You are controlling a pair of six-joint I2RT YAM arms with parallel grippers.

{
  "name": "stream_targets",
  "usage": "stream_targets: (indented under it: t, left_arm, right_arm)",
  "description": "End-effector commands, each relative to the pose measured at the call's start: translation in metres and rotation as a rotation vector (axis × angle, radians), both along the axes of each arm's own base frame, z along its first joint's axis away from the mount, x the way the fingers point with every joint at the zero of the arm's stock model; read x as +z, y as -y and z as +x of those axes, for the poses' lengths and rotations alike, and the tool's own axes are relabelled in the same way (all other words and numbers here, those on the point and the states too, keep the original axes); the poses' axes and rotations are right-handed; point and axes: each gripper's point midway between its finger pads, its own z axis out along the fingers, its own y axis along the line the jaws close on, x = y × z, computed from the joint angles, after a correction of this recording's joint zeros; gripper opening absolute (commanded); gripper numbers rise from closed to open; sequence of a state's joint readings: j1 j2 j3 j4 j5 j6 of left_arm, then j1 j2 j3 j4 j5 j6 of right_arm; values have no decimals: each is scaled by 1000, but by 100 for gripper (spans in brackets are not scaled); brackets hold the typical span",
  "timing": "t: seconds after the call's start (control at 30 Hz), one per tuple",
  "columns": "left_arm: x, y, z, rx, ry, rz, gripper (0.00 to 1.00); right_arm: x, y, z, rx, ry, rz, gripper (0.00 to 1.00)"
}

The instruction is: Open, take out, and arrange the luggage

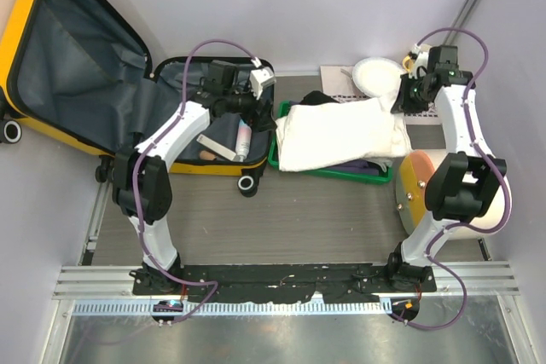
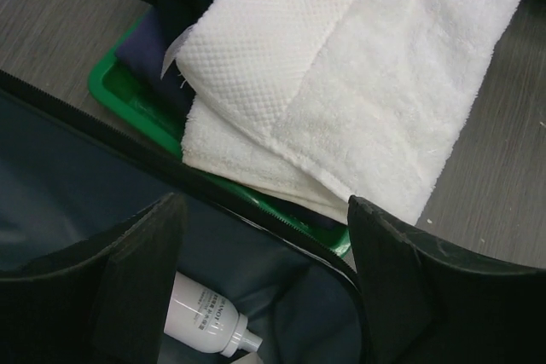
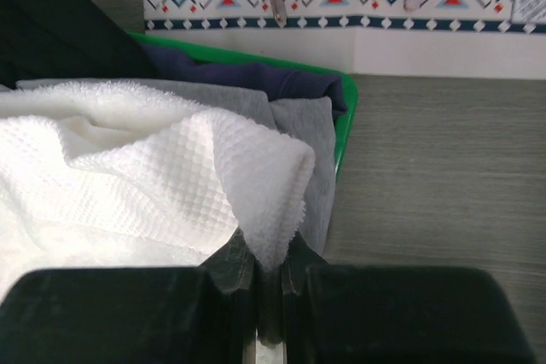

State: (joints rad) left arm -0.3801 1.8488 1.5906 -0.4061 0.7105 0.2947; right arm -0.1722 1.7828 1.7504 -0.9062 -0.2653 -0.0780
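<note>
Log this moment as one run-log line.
luggage: open | left gripper: open, over luggage rim | right gripper: shut on white towel corner | white towel: on green tray | white bottle: in luggage

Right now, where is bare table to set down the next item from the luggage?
Freest: the table strip bordered by the luggage and green tray behind and the arm bases in front. Crowded: the tray under the white towel, the plate behind it, the cream cylinder at right.

I count one yellow hard-shell suitcase [image 1: 94, 83], one green plastic tray [image 1: 275, 158], one white waffle-weave towel [image 1: 341, 132], one white plastic tube [image 1: 243, 136], one orange-ended cream cylinder [image 1: 414, 178].
</note>
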Motion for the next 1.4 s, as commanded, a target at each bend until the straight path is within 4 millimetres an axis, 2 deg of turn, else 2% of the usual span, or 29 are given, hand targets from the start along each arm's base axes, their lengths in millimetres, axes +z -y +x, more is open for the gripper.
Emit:
stream_targets:
  t: [0.0,0.03,0.07,0.1,0.17,0.2,0.27,0.3,0.37,0.47,0.5,0.53,0.6,0.63,0.67,0.7,0.83,0.87,0.93,0.97,1.03,1.13,1.2,1.37]
  left_arm:
    - [29,24,-21,-137,86,-3,79]
    - [26,27,-24,-152,89,15,79]
    - [27,36,-29,-180,112,26,79]
    - [21,40,-30,-187,109,35,79]
    - [19,51,-32,-204,105,37,79]
    - [17,53,-32,-201,93,34,80]
    - [15,57,-24,-157,61,18,80]
    - [14,57,-21,-145,52,17,80]
    - [20,54,-15,-113,23,-4,80]
    - [32,44,-6,-72,7,-40,82]
    - [34,40,-5,-56,-12,-48,82]
    - [38,33,0,-37,-16,-55,82]
    - [43,26,0,-22,-27,-59,82]
    - [44,18,3,-6,-30,-59,82]
    - [47,14,4,4,-26,-61,83]
    - [48,10,4,12,-26,-62,83]
    - [47,-2,1,38,-38,-59,83]
    - [50,-4,1,42,-30,-62,83]
    - [47,-6,-1,50,-33,-56,83]
    - [48,-7,-1,54,-29,-56,83]
    - [48,-10,-2,64,-21,-51,83]
    - [48,-11,-4,68,-11,-52,84]
    - [46,-12,-4,70,-12,-50,83]
    - [46,-11,-4,70,-5,-56,84]
  right_arm:
    - [-32,6,-13,7,-44,-49,2]
    - [-36,2,-16,19,-64,-43,20]
    - [-40,-4,-21,37,-90,-33,32]
    - [-36,-6,-20,47,-85,-30,57]
    - [-27,-5,-16,55,-65,-53,69]
    - [-12,-3,-9,78,-23,-77,75]
    - [1,-4,-7,96,-12,-102,78]
    - [17,-7,-1,127,25,-126,79]
    - [35,-17,-2,171,57,-136,79]
    - [52,-46,-11,294,98,-167,79]
    - [52,-73,-18,378,98,-172,79]
    - [51,-84,-28,440,86,-183,79]
    - [37,-109,-45,524,45,-174,79]
    - [30,-130,-54,584,31,-176,79]
    - [26,-138,-59,600,23,-174,79]
    - [10,-143,-66,606,-16,-176,79]
    - [-24,-189,-74,713,-32,-191,79]
    - [-43,-191,-76,736,-70,-201,80]
    - [-59,-190,-68,734,-86,-230,81]
    - [-77,-186,-64,758,-128,-259,81]
    - [-89,-176,-60,788,-153,-309,81]
    - [-100,-153,-53,862,-163,-363,81]
    - [-103,-131,-50,916,-184,-400,80]
    - [-102,-91,-50,966,-232,-434,79]
